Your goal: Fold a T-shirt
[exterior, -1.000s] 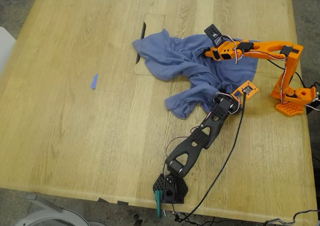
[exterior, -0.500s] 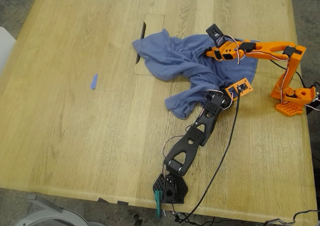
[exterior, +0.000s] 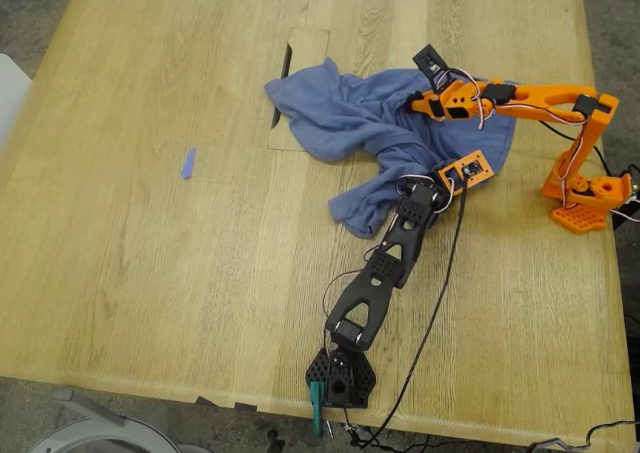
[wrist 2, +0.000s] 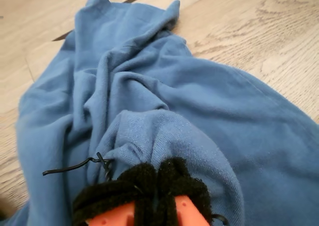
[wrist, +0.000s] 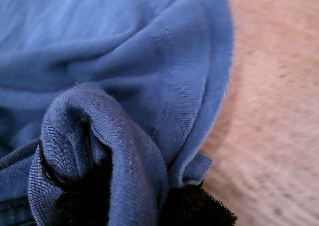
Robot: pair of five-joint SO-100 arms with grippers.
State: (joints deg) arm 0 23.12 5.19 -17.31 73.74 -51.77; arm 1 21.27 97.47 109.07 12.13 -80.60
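The slate-blue T-shirt (exterior: 340,113) lies crumpled on the wooden table, spread from the slot toward the exterior view's right. My first gripper (exterior: 410,186), on the black arm, is shut on a bunched fold at the shirt's near edge. That cloth (wrist: 149,61) wraps over its black fingers (wrist: 199,208). My second gripper (exterior: 419,101), on the orange arm, is shut on a raised fold near the shirt's far side. Its black fingertips (wrist 2: 174,178) are pressed together with cloth (wrist 2: 149,86) pulled up against them. No chest print shows.
A small blue tape strip (exterior: 187,163) lies at the exterior view's left. A dark slot and rectangular panel (exterior: 285,73) sit by the shirt's left end. The orange base (exterior: 585,198) stands at the right edge, the black base (exterior: 340,378) at the near edge, with cables (exterior: 430,313) trailing.
My first gripper has moved toward the exterior view's left, dragging its fold of shirt along. My second gripper edged slightly left and farther away, still holding cloth.
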